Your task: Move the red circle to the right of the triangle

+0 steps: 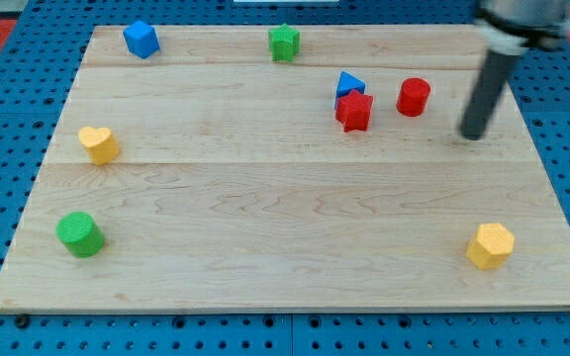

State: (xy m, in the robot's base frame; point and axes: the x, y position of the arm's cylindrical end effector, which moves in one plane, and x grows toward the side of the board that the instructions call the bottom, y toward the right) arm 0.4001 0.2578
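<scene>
Right now my tip stands at 3 o'clock of the red circle, apart; blue triangle at its 9, touching the red star; no gripper, nothing grasped.

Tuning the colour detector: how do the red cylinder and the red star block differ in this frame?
Shape: the red cylinder is round with a flat top; the red star block has points.
Contact: the star touches the blue triangle block at its upper side; the cylinder stands alone.
Position: the cylinder lies nearer my tip, which sits to its right; the star is further left.
Both share the same red and look similar in size.
</scene>
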